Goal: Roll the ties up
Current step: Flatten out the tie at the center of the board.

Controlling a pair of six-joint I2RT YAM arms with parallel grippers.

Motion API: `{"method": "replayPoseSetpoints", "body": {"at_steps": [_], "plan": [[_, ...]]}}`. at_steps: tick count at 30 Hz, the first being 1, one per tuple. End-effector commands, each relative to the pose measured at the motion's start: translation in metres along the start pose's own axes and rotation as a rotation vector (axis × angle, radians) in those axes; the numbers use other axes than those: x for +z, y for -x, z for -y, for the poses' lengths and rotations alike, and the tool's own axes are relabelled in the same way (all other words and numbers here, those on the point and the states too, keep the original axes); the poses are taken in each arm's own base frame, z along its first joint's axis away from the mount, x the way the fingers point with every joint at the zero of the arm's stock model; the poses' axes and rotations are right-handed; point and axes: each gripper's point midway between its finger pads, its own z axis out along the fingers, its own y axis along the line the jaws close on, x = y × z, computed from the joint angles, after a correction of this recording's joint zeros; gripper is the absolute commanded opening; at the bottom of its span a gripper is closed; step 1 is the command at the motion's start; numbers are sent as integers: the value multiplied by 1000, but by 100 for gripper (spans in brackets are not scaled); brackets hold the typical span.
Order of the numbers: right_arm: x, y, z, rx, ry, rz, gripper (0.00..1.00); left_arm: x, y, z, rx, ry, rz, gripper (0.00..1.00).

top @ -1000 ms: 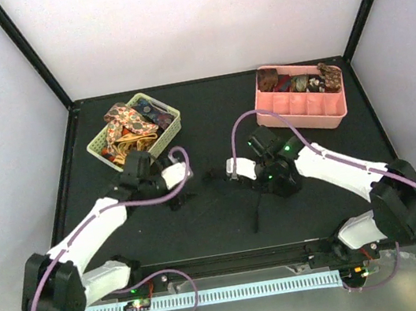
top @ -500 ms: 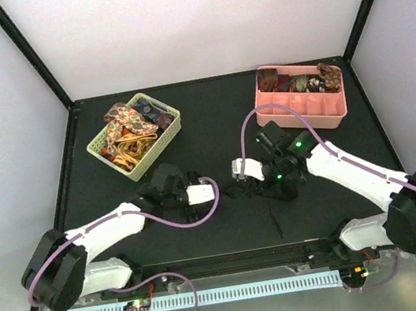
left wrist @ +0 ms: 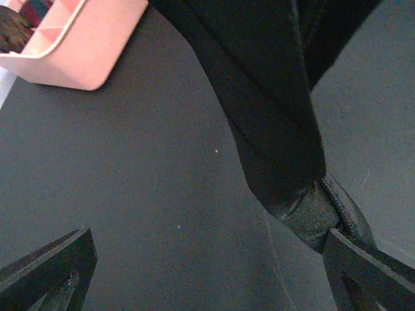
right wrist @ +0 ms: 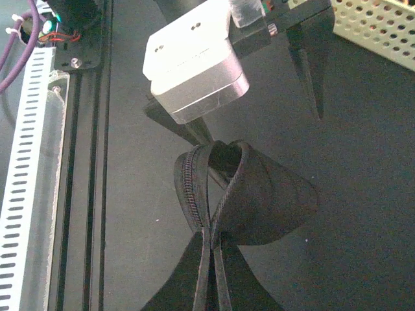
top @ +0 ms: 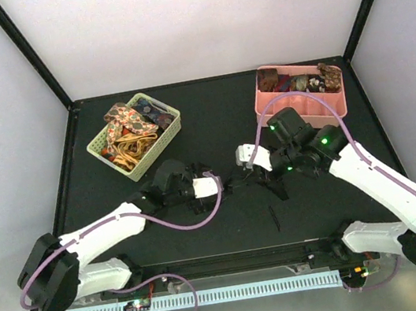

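Centre of the counter: both arms reach inward and meet, hands nearly tip to tip. The right hand is clenched on a black tie and holds it up off the surface. Its own fingers show closed in the right wrist view, and the tie's two stitched edges run together toward the bottom of that frame, with a rounded loop bulging just beyond. From the top view a thin dark tail of the same tie trails onto the counter toward the near edge. The left hand is released and spread wide, gripping nothing. In the left wrist view its fingers sit at the two lower corners, and the tie hangs down between them, its folded end close to the right-side finger; cannot tell whether it touches. Far left of the counter stands a green basket, set at an angle, with loose ties in red, gold and navy heaped inside. At far right is a pink tray; coiled ties fill its back row, and the front compartments look bare.
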Motion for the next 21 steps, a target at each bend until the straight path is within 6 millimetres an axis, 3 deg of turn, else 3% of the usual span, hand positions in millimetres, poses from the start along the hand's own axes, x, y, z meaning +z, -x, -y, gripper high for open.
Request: {"method": "replayPoseSetpoints", "body": {"at_steps": [1,6,10,14,18,21], "plan": [[-18,14,-6,4,-7,46,2,-8,21,-10,-18,43,69,99],[-29,23,-9,5,-12,67,2,-17,27,-20,-9,83,62,85],[-32,21,-11,18,-23,54,2,-27,36,-22,1,81,78,52],[-31,9,-11,39,-29,16,2,-40,38,-17,11,65,86,26],[-28,1,-16,34,2,-3,2,-56,41,5,29,-43,96,2],[-26,-6,-20,22,29,-36,2,-71,39,27,15,-165,74,2]]}}
